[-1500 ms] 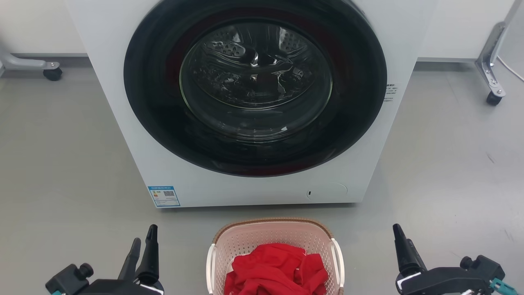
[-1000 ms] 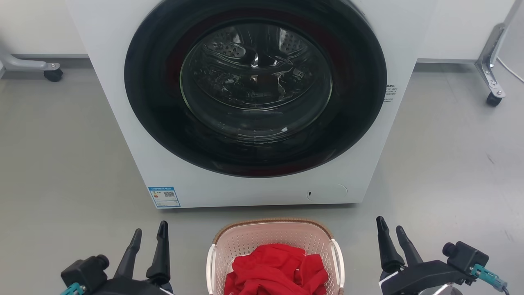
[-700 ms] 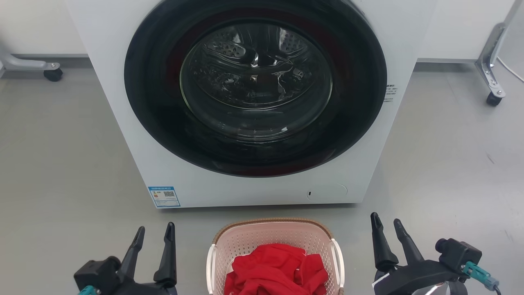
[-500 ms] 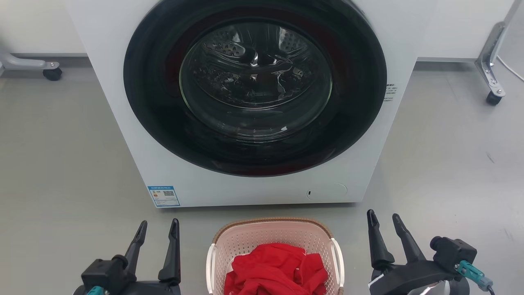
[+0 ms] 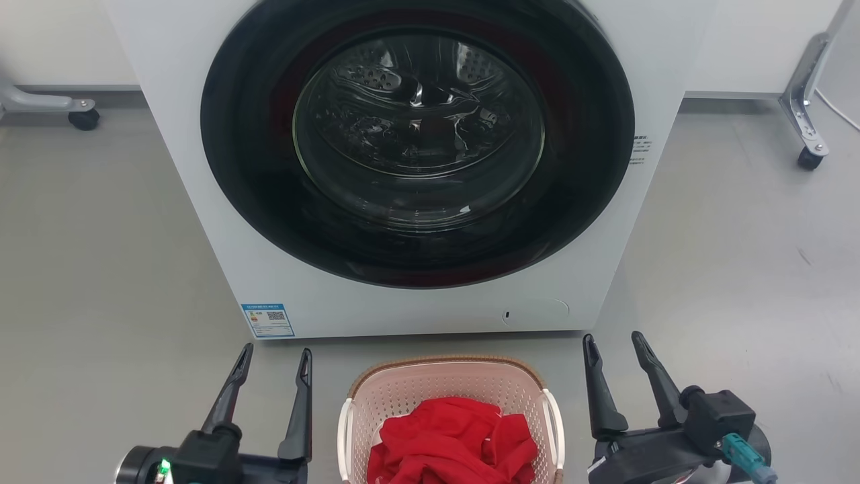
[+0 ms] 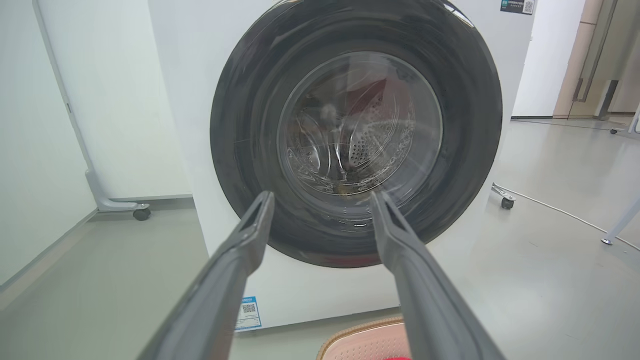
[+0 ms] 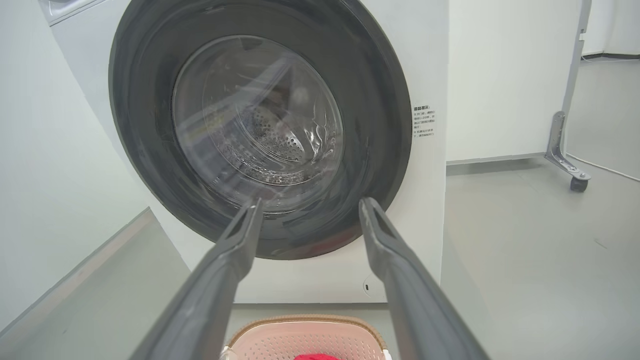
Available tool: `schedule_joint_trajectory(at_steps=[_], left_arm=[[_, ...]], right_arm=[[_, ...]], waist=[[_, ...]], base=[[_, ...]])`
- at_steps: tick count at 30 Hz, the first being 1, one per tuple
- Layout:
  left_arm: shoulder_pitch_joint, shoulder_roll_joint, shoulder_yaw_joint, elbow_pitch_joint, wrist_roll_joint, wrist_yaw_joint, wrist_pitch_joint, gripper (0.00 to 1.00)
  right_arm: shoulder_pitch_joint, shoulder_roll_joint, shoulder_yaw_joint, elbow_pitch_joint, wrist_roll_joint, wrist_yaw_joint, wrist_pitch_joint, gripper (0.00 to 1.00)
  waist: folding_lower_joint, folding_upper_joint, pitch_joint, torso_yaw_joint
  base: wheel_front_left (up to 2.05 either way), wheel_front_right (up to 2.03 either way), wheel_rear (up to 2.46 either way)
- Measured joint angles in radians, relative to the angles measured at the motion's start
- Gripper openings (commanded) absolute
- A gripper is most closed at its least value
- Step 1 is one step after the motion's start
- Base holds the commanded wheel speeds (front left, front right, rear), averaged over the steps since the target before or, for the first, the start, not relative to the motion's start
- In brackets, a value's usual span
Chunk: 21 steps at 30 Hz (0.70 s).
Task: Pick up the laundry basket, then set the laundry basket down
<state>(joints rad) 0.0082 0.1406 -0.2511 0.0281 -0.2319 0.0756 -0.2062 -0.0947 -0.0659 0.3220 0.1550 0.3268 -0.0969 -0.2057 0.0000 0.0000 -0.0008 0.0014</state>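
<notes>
The laundry basket (image 5: 430, 390), pale pink with a brown rim and white side handles, sits on the floor at the bottom centre of the head view, holding red cloth (image 5: 451, 440). Its rim also shows low in the left wrist view (image 6: 367, 340) and the right wrist view (image 7: 305, 332). My left gripper (image 5: 277, 355) stands open to the basket's left, apart from it. My right gripper (image 5: 613, 341) stands open to its right, also clear of it. Both point toward the washing machine, and nothing lies between either pair of fingers.
A white washing machine (image 5: 591, 40) with a shut round dark glass door (image 5: 416, 128) stands directly behind the basket. Wheeled metal frame legs stand at the far left (image 5: 84, 117) and far right (image 5: 809, 158). Grey floor (image 5: 739, 269) spreads to both sides.
Both grippers have moved inward toward the basket and forward, and they have turned, so that their open fingers now show clearly apart. The basket has stayed in place.
</notes>
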Motion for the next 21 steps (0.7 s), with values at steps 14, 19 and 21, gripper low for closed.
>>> schedule_joint_trajectory(at_steps=[14,19,21], left_arm=[[0.019,0.002,-0.019,-0.038,0.149,0.03,-0.047,1.0],[0.024,-0.001,-0.009,-0.036,0.142,0.03,-0.047,1.0],[0.024,-0.004,-0.006,-0.034,0.135,0.03,-0.047,1.0]], right_arm=[[0.0,0.0,0.033,-0.042,-0.188,-0.028,-0.044,1.0],[0.0,0.0,0.023,-0.044,-0.188,-0.031,-0.046,1.0],[0.0,0.001,0.02,-0.044,-0.188,-0.031,-0.047,1.0]], waist=[[0.0,0.0,0.004,0.0],[0.0,0.0,0.005,-0.001],[0.0,0.0,0.005,-0.001]], base=[[0.0,0.0,0.0],[0.0,0.0,0.0],[0.0,0.0,0.0]])
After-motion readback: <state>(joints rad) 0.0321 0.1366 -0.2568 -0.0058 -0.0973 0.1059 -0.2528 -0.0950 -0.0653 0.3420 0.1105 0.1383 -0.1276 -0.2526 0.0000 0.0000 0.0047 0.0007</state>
